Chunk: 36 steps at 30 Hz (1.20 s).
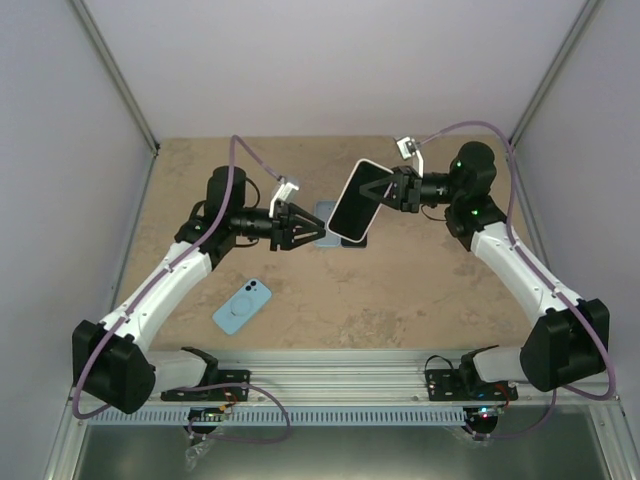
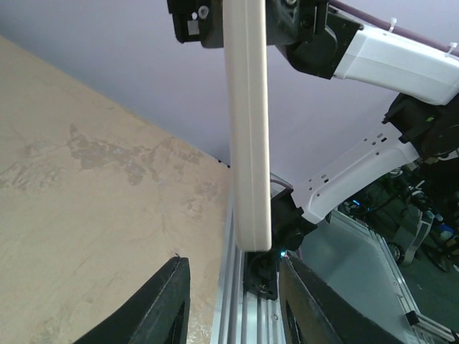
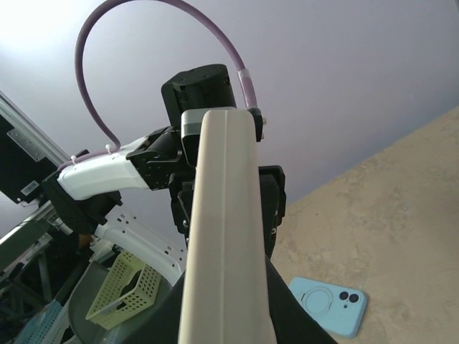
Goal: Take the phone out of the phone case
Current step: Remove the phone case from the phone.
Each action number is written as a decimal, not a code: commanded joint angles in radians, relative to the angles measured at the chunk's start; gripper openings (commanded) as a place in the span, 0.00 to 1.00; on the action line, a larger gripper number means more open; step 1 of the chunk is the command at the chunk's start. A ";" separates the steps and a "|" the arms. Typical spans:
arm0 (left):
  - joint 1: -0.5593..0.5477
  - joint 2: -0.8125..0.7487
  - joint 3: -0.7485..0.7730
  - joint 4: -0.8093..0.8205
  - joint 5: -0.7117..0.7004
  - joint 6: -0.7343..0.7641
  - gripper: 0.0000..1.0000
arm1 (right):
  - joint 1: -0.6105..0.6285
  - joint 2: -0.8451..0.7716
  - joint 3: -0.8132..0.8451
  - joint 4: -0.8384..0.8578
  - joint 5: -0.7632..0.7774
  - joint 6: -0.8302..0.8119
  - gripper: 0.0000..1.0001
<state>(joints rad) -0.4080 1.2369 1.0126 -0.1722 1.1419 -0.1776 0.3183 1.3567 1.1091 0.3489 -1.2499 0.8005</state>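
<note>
A phone with a black screen in a cream case (image 1: pixel 358 203) is held in the air over the middle of the table. My right gripper (image 1: pixel 385 190) is shut on its right end. In the right wrist view the case's cream edge (image 3: pixel 226 236) runs up from between my fingers (image 3: pixel 294 315). My left gripper (image 1: pixel 318 228) is open and empty, pointing at the phone's lower left end. In the left wrist view the cream edge (image 2: pixel 247 143) ends just ahead of the open jaws (image 2: pixel 233 287), touching neither finger.
A light blue phone case (image 1: pixel 242 306) lies flat on the table at the near left, camera side up; it also shows in the right wrist view (image 3: pixel 328 302). A grey-blue flat object (image 1: pixel 325 212) lies on the table under the held phone, partly hidden. A yellow basket (image 3: pixel 122 287) sits off the table.
</note>
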 commanded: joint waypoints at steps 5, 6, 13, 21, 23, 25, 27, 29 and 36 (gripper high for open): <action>-0.003 0.011 -0.003 0.080 0.036 -0.039 0.31 | 0.028 -0.012 0.003 0.053 -0.032 -0.007 0.00; -0.003 0.013 -0.002 0.081 0.033 -0.040 0.30 | 0.029 -0.011 0.004 0.053 -0.033 -0.005 0.01; -0.003 0.017 -0.004 0.068 0.010 -0.028 0.18 | 0.031 -0.013 0.011 0.081 -0.048 0.018 0.01; -0.003 0.024 -0.010 0.054 -0.037 -0.013 0.16 | 0.030 -0.021 -0.008 0.165 -0.075 0.090 0.01; -0.003 0.029 -0.010 0.053 -0.048 -0.015 0.15 | 0.031 -0.023 -0.011 0.170 -0.078 0.096 0.01; -0.003 0.033 -0.013 0.055 -0.060 -0.019 0.14 | 0.031 -0.026 -0.016 0.185 -0.084 0.107 0.01; -0.002 0.036 -0.019 0.056 -0.072 -0.023 0.13 | 0.031 -0.030 -0.022 0.208 -0.090 0.124 0.00; -0.002 0.039 -0.026 0.060 -0.087 -0.029 0.12 | 0.033 -0.034 -0.028 0.224 -0.095 0.136 0.01; 0.031 0.046 -0.043 0.104 -0.105 -0.073 0.11 | 0.033 -0.043 -0.035 0.243 -0.106 0.153 0.01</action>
<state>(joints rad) -0.4107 1.2484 1.0023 -0.0967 1.1610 -0.2253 0.3305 1.3586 1.0588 0.4862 -1.2606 0.8787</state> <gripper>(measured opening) 0.121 0.108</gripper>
